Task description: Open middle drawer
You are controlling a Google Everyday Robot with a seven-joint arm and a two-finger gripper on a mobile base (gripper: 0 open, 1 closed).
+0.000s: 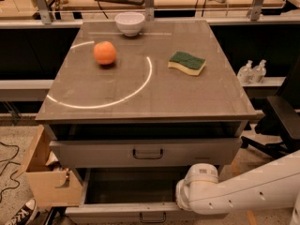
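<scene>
Speckled floor [18,136], wooden workbench [79,0] behind, a black office chair [282,117] at right, cardboard box [49,187] at left
</scene>
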